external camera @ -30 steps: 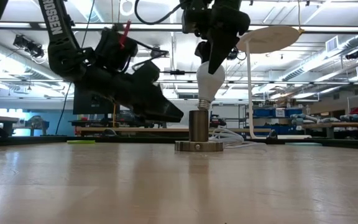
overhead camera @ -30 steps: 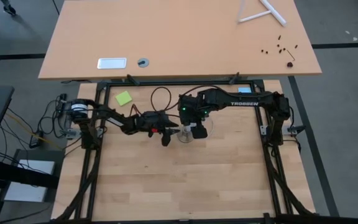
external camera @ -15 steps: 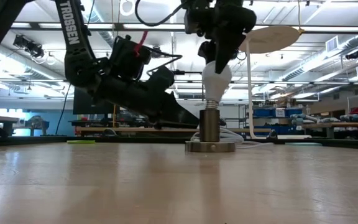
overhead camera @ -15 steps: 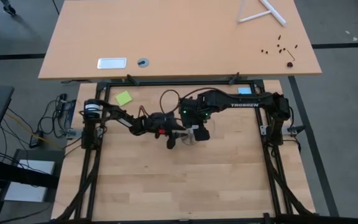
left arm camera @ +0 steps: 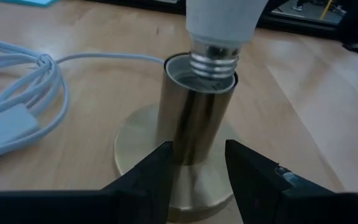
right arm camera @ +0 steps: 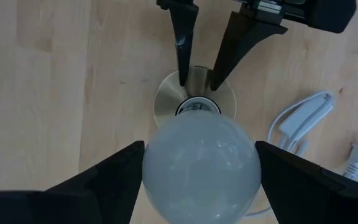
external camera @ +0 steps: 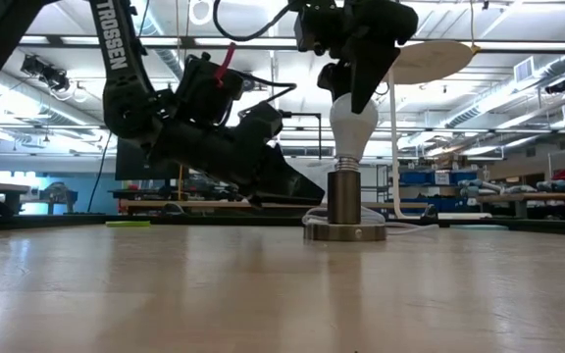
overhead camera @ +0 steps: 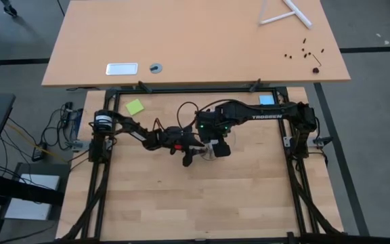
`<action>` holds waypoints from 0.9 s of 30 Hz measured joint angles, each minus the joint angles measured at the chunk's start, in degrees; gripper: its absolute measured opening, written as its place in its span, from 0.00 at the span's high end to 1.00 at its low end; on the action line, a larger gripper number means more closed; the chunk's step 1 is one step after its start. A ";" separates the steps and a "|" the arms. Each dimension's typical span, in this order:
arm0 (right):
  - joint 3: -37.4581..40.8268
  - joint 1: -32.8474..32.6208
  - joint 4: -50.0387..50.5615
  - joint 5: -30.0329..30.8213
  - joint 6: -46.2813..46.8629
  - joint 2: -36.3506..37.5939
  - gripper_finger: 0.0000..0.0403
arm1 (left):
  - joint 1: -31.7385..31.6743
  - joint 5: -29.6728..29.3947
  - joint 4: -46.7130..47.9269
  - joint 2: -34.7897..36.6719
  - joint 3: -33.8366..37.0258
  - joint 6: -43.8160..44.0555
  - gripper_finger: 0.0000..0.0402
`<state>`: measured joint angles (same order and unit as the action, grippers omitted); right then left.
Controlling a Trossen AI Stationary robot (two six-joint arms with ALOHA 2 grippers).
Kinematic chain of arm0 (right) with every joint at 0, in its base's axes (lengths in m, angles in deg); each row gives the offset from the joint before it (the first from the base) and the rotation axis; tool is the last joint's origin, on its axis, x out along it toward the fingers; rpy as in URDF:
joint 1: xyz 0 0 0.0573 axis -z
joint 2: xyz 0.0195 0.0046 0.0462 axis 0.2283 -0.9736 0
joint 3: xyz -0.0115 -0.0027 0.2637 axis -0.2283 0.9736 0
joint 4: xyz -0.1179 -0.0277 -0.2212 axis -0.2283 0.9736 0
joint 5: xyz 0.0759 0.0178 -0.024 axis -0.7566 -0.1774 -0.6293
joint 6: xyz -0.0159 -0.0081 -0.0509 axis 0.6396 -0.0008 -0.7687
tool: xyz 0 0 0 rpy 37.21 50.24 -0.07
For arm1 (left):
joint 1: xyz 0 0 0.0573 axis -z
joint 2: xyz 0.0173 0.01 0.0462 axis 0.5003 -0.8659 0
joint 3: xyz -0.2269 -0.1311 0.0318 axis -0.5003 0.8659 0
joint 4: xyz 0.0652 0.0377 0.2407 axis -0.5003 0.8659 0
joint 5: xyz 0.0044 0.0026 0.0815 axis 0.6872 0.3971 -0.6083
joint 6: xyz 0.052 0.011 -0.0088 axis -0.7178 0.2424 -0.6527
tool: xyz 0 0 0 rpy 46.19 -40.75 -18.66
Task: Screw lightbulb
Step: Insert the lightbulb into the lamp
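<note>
White lightbulb [external camera: 354,122] in right hand [right arm camera: 199,163], left hand [left arm camera: 196,163] at socket [left arm camera: 194,134]

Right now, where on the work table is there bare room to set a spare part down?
Free: the near half of the wooden table, below both arms, and the strip between the green sticky note and the left arm. Crowded: the centre, where the left gripper is at the socket, the right gripper holds the lightbulb, and the white cord trails beside the socket.

The lightbulb [external camera: 353,123] stands on top of the socket [external camera: 344,204]. The cord [left arm camera: 23,81] lies on the table [overhead camera: 181,196] beside the socket.
</note>
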<state>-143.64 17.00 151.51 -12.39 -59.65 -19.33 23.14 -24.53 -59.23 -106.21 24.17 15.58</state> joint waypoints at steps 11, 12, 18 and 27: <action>0.27 -0.12 -1.04 -0.17 0.44 0.00 0.25 | 0.24 -0.60 -0.32 0.02 0.00 -1.23 0.62; 0.39 -0.12 -0.96 -0.17 0.44 0.00 0.25 | 0.27 -0.48 -0.23 0.02 0.00 -1.25 0.62; 0.44 -0.29 -1.10 -0.17 0.60 0.01 0.25 | 0.88 -0.46 0.07 0.02 0.00 -1.27 0.62; 0.46 -0.25 -1.16 -0.17 0.53 0.01 0.25 | 1.05 -1.99 1.87 0.02 0.00 -1.49 0.62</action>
<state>-143.18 16.75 150.36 -12.56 -59.12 -19.33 24.19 -26.52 -57.37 -106.19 24.17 14.10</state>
